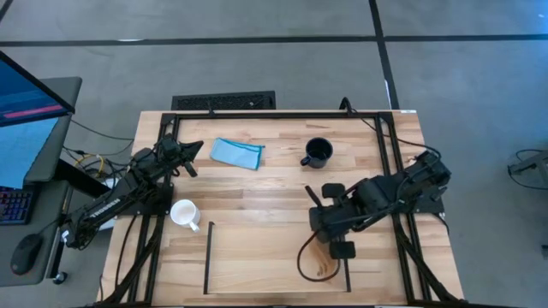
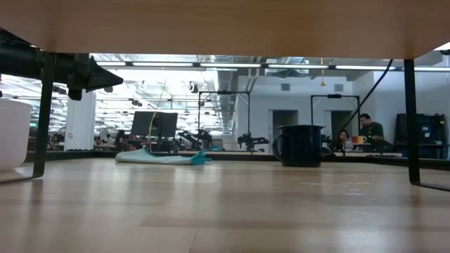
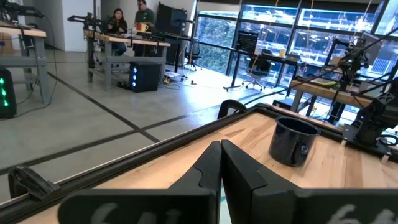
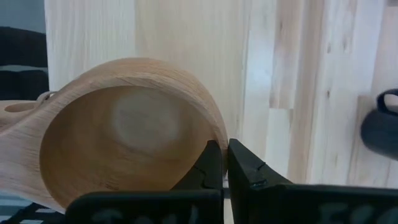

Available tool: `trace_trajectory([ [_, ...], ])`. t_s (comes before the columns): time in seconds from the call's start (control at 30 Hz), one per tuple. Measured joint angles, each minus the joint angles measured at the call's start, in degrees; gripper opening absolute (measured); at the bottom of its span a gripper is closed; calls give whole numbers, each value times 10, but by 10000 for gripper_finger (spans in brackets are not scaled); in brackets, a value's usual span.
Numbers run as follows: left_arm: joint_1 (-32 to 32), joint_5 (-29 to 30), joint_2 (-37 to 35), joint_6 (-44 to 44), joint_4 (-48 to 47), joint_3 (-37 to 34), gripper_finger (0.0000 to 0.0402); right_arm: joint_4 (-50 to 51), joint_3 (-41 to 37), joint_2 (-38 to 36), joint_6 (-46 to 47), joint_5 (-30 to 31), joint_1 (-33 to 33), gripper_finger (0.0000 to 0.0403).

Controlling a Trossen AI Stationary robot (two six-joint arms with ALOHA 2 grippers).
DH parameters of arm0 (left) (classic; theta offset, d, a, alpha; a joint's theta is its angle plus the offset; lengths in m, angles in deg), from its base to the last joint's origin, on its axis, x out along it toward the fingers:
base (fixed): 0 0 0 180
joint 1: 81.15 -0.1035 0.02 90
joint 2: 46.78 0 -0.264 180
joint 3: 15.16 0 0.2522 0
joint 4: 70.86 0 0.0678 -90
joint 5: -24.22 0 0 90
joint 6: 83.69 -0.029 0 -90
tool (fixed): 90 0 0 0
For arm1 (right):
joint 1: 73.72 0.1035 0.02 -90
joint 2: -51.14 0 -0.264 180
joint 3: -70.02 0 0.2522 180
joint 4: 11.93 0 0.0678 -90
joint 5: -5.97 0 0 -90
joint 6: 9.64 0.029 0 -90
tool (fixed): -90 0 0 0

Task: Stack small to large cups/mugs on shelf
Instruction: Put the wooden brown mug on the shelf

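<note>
Over the shelf [image 1: 208, 257], right end effector [image 4: 222, 163] is clamped on the wooden cup's [image 4: 124, 149] rim.

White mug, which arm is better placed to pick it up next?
The left arm. Its pincer hangs near the cloth, on the white mug's side of the table, and holds nothing. The right pincer is shut on the wooden cup at the shelf.

white mug [image 2: 13, 135] cut off at low view edge, wooden cup [image 1: 325, 261] partly hidden under right arm
</note>
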Motion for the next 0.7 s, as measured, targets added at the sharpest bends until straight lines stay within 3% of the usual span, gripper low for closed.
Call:
trace_trajectory([
  [0.7,0,0,1,1,0,0,0,-2,6,60,-1,-4,-3,15],
])
